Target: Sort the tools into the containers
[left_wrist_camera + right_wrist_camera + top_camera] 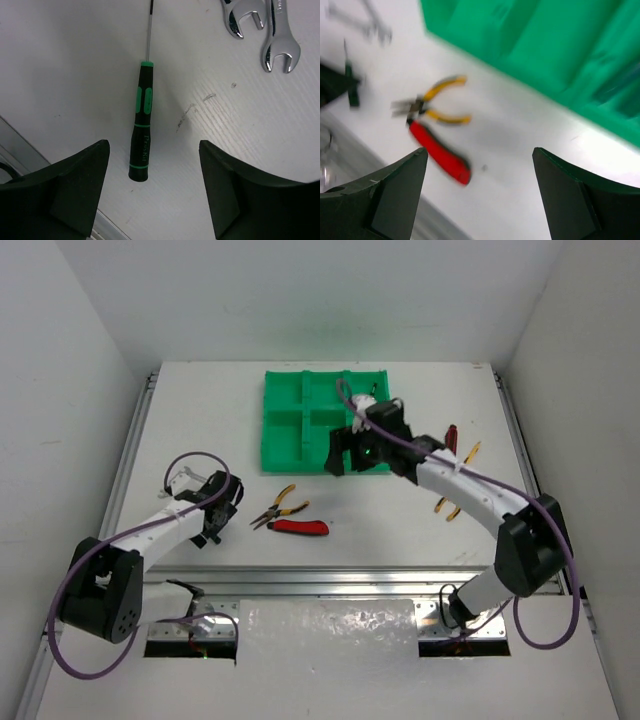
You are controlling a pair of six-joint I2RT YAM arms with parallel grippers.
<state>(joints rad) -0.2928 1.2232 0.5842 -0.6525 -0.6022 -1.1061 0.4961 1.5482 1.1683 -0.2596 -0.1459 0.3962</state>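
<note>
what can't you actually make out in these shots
- Top view: the right gripper covers the near-right compartment of the green tray; contents unknown.
- Left wrist view: the tip of the screwdriver and both wrenches run off the top edge.
- Right wrist view: motion blur smears the pliers, red knife and tray interior.
- Top view: tools right of the tray are crossed by the right arm, too small to identify.

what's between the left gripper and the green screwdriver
Nothing visible: the screwdriver lies alone on the table, its handle end toward the open left gripper. The wrenches lie apart, farther off to one side.
</note>
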